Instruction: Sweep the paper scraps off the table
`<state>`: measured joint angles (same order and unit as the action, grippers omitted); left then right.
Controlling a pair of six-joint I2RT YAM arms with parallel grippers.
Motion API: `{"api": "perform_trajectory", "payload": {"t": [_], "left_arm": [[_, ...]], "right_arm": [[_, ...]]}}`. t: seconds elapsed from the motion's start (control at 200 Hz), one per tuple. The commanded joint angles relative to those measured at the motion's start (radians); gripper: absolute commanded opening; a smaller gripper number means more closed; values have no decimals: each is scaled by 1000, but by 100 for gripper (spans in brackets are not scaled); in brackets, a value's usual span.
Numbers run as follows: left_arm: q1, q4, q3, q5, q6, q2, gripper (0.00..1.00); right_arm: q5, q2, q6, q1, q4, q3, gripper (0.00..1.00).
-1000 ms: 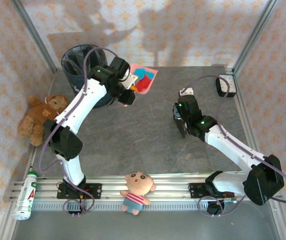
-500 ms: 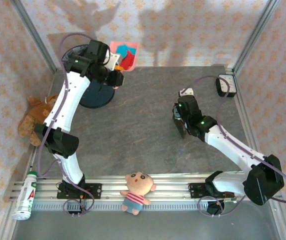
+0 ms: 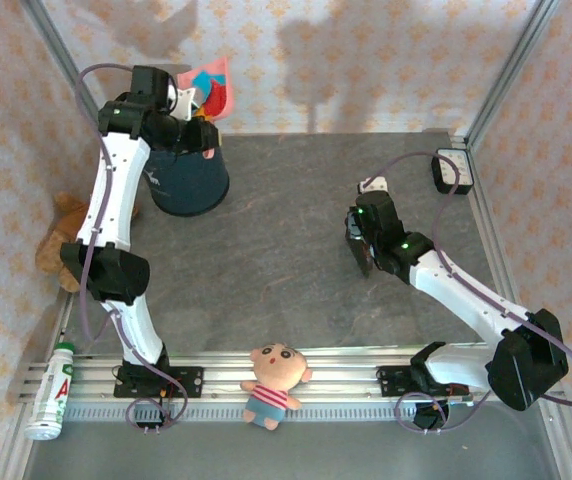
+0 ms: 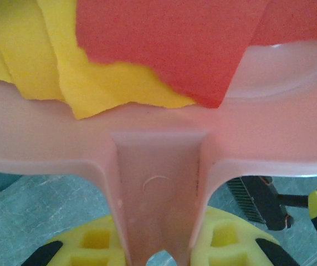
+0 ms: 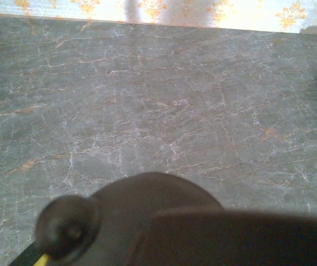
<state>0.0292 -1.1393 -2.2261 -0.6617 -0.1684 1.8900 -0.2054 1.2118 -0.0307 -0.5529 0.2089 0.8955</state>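
My left gripper [image 3: 196,125] is raised high at the back left, shut on the handle of the pink dustpan [image 3: 209,88]. In the left wrist view its yellow pads [image 4: 95,244] clamp the pink handle [image 4: 157,188]. Red, blue and yellow paper scraps [image 3: 213,84] lie in the tilted pan, seen close up as red [image 4: 169,44] and yellow [image 4: 92,77] pieces. The pan hangs just above the dark blue bin [image 3: 188,180]. My right gripper [image 3: 361,245] hovers over the middle right of the table [image 3: 286,270], shut on a dark brush [image 5: 164,221].
A brown teddy bear [image 3: 58,250] lies at the left edge, and a doll [image 3: 274,383] and a bottle [image 3: 54,393] rest on the front rail. A black box [image 3: 453,170] sits at the back right corner. Metal frame posts stand at the back corners.
My left arm has swung the dustpan with its scraps up and to the left, from beside the bin to above its back rim. The right arm has not moved.
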Motion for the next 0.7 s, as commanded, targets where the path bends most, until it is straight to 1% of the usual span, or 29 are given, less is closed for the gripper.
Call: {"api": "perform_trajectory", "payload": {"t": [0.0,0.125,0.145,0.2,0.4,0.696], "left_arm": [[-31,79,-1,-91,-71,9,0],[-56,112,0,-129,-112,14,0],[-59,116,0,-139,-118,42,0],[-70,131,2,-157,-137,50,0],[-95,178,14,-186,-205,68,0],[-123,324,109,-273,-323,51,0]], "right_arm": [[-7,-16,-17,6,-28,-8,0],[-3,-7,-18,8,-24,-4,0],[-3,-6,-20,8,-23,-3,0],[-3,-3,-21,8,-22,-1,0],[-2,5,-23,7,-21,2,0],[0,8,-27,8,-15,3,0]]}}
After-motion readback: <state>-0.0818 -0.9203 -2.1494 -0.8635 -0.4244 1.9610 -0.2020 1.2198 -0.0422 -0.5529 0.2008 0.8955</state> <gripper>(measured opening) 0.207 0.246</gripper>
